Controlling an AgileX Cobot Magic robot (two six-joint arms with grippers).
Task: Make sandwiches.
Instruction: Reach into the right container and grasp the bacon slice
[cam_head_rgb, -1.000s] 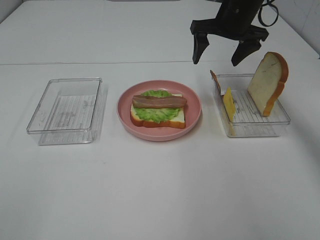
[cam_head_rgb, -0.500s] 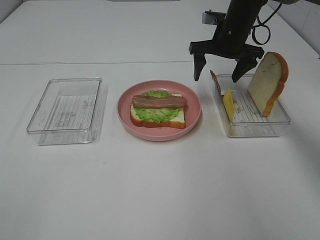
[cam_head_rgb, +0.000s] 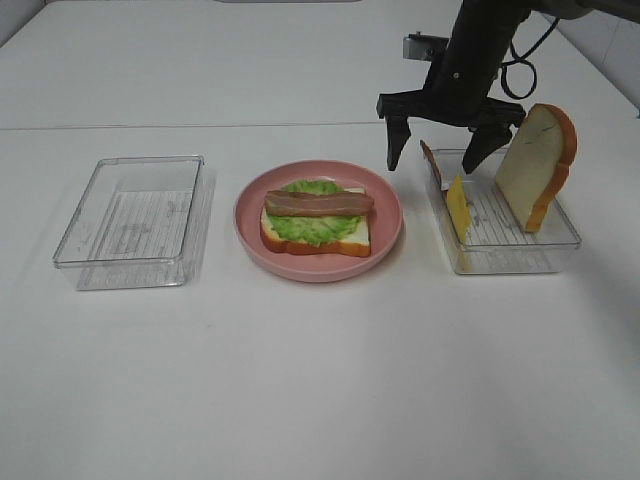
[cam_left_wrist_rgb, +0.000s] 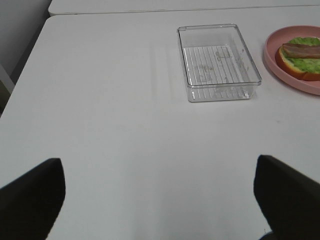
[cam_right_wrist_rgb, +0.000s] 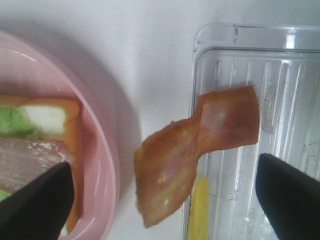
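Note:
On the pink plate (cam_head_rgb: 248, 232) lies a partly stacked sandwich (cam_head_rgb: 315, 216): a bread slice, green lettuce and a brown bacon strip on top. The right clear tray (cam_head_rgb: 520, 245) holds an upright bread slice (cam_head_rgb: 535, 165), a yellow cheese slice (cam_head_rgb: 458, 208) and a bacon strip (cam_head_rgb: 430, 160) draped over its left wall. My right gripper (cam_head_rgb: 432, 160) hangs open just above that bacon strip (cam_right_wrist_rgb: 195, 150), one finger on each side, touching nothing (cam_right_wrist_rgb: 162, 200). In the left wrist view my left gripper (cam_left_wrist_rgb: 160, 200) is open and empty, high over bare table, well away from the plate (cam_left_wrist_rgb: 272, 57).
An empty clear tray (cam_head_rgb: 130, 220) sits left of the plate, also seen in the left wrist view (cam_left_wrist_rgb: 217, 62). The right tray's wall (cam_right_wrist_rgb: 280, 100) and the plate's rim (cam_right_wrist_rgb: 107, 165) flank the hanging bacon. The table's back edge runs behind the right arm.
My right gripper has come straight down, from above the table behind the tray to straddling the bacon strip on the tray's left wall. Its jaws stayed open. Nothing else moved.

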